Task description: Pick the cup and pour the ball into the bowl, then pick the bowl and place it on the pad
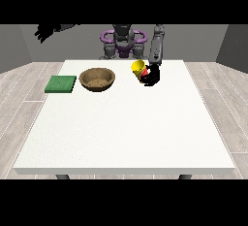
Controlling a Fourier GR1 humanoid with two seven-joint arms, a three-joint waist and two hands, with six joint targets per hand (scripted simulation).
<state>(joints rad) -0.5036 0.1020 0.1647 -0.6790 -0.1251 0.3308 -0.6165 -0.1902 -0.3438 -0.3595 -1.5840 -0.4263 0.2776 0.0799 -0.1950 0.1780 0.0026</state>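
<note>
A robot stands behind a white table (126, 123) with the hand at the view's right (152, 74) wrapped around a yellow cup (138, 67), which sits tilted toward the bowl (97, 79) near the table's far edge. The dark fingers cover the cup's lower side, and a patch of red shows between cup and hand (it may be the ball or part of the cup; the view does not settle it). The brown bowl rests on the table to the cup's side, apart from it, and the green pad (61, 84) lies just left of the bowl in the view, at the table's edge. The other hand (44, 31) hangs raised and well away at the view's left, over the floor and holding nothing; whether its fingers are spread or curled cannot be told.

The cup looks light and stiff, probably smooth-walled, so a hold around its middle would suit a pour. The bowl appears rigid and wide, likely best taken at the rim or cradled from the side, and it will carry a ball that can roll.

The ball itself is not clearly seen, the bowl's contents are hard to read, and whether the cup touches the table is unclear.
</note>
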